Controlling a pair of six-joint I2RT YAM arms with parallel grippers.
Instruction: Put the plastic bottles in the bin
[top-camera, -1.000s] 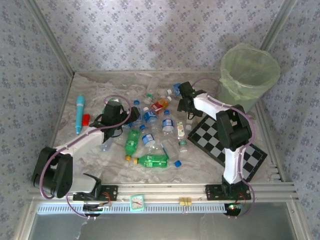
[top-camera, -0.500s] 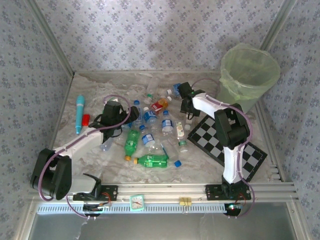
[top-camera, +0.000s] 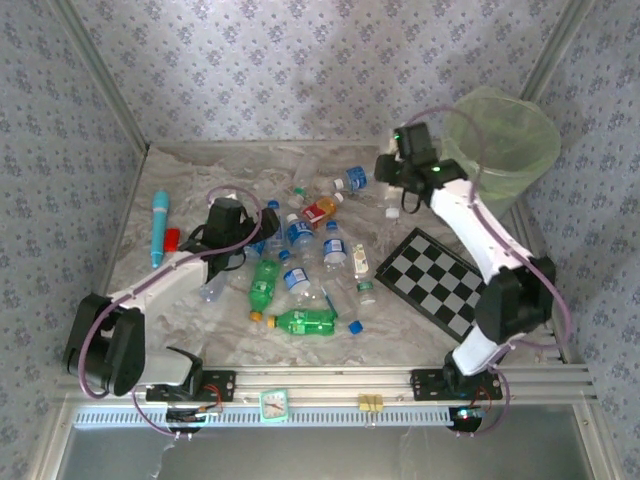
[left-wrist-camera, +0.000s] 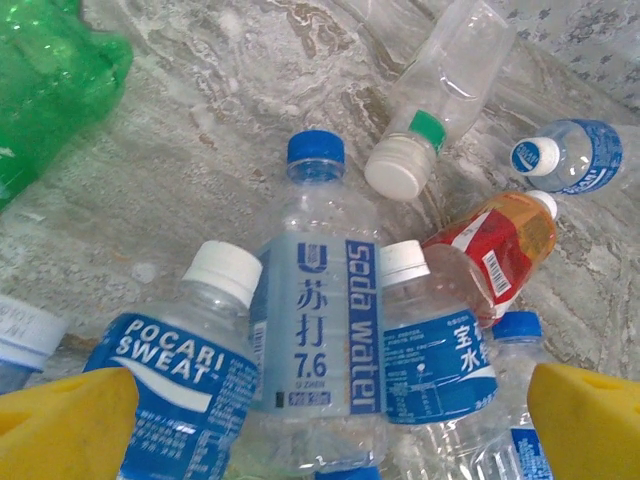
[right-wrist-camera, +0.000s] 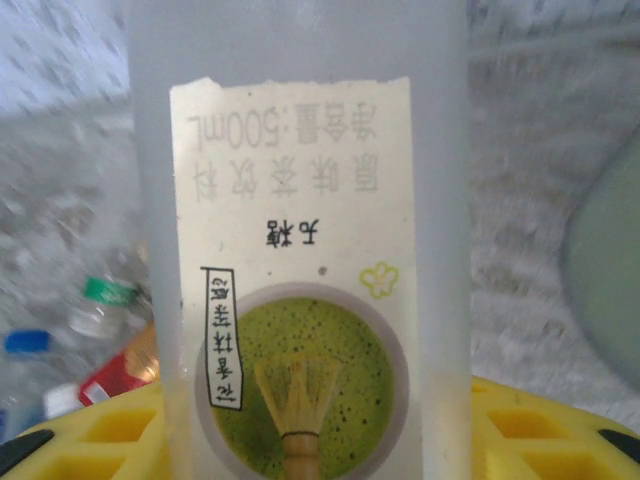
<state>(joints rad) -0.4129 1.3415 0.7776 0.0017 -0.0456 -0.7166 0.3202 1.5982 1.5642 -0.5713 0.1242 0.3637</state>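
Your top camera looked down from behind the arm bases. Your left wrist camera sat close over clear blue-capped plastic bottles (left-wrist-camera: 318, 300) ahead of the left pincer (left-wrist-camera: 325, 425); the top view shared them. Your right wrist camera faced the frosted matcha-labelled bottle (right-wrist-camera: 300, 250) inside the right pincer (right-wrist-camera: 315, 445), very near.

matcha-label bottle (right-wrist-camera: 300, 250) cropped top and bottom, far bottles (right-wrist-camera: 125, 365) blurred (labels unreadable)

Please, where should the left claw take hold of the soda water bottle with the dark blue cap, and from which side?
Probably its labelled middle, from above. The soda water bottle lies flat, cap pointing away from the open left claw, and its body is straight-walled there. The Pocari Sweat bottle and another blue-labelled bottle lie against its sides, so finger room is tight.
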